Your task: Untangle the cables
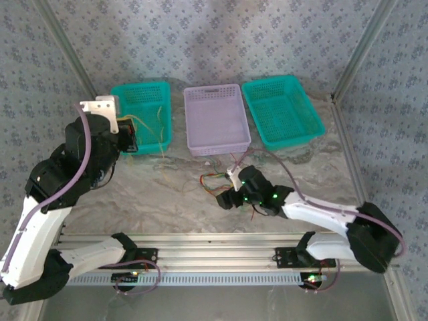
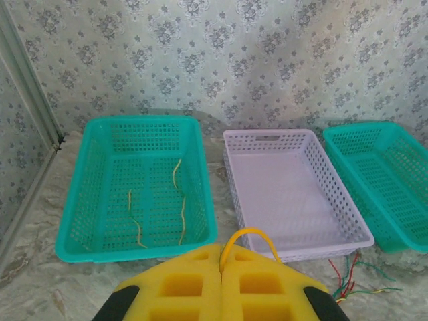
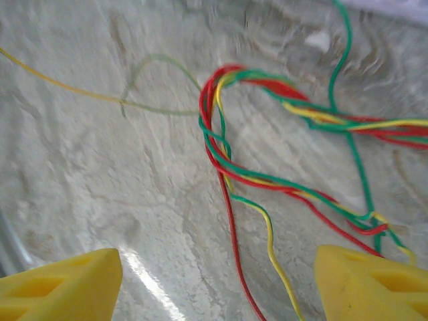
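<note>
Red, green and yellow thin flexible cables (image 3: 267,179) lie on a pale grey-white desk (image 3: 100,187) with darker marbled veins, while the loose thin wires (image 2: 183,214) in the left perforated plastic basket (image 2: 134,122) are all yellow. That basket and the right perforated plastic basket (image 2: 374,128) are teal, the middle perforated basket (image 2: 267,135) is pale lilac, and the wall covering (image 2: 267,53) carries a blue-grey floral repeat. The left arm's foam fingers (image 2: 180,284), the right arm's foam fingers (image 3: 60,281) and the thin wire loop (image 2: 249,231) are bright yellow.
</note>
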Tool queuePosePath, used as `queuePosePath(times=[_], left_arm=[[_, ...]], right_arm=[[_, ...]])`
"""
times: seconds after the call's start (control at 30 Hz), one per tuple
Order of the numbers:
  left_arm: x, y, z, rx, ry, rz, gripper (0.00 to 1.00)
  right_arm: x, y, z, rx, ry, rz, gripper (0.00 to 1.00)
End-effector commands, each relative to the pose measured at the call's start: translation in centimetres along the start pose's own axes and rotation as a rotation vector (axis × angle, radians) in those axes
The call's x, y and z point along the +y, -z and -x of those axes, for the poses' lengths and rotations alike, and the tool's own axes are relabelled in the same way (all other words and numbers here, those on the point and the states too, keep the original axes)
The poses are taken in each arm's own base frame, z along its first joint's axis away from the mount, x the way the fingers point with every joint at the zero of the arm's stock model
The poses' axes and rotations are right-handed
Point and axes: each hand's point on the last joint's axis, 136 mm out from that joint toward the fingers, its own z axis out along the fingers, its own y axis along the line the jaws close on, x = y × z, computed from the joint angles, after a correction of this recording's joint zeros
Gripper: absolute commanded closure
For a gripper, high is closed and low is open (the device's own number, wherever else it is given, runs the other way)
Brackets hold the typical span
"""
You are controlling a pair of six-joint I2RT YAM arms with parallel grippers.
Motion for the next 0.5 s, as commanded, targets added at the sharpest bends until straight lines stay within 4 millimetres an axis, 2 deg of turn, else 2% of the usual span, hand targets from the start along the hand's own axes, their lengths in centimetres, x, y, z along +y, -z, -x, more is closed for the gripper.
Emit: queuePosePath(times=[0.0, 0.3, 0.47], left_arm=[[0.0, 1.0, 1.3, -0.049, 0.058, -0.031, 1.0], [0.4, 1.5, 1.0, -0.046, 0.058, -0.032, 1.0], [0.5, 1.9, 1.5, -0.059, 0.053, -0.034, 1.0]], right_arm=[[-0.4, -1.6, 1.8, -0.026, 0.067, -0.083, 0.23], [-2.2, -6.4, 0.8, 0.107, 0.06, -0.28, 0.24], [-3.5, -8.2, -0.5, 0.196, 0.058, -0.361, 0.35]])
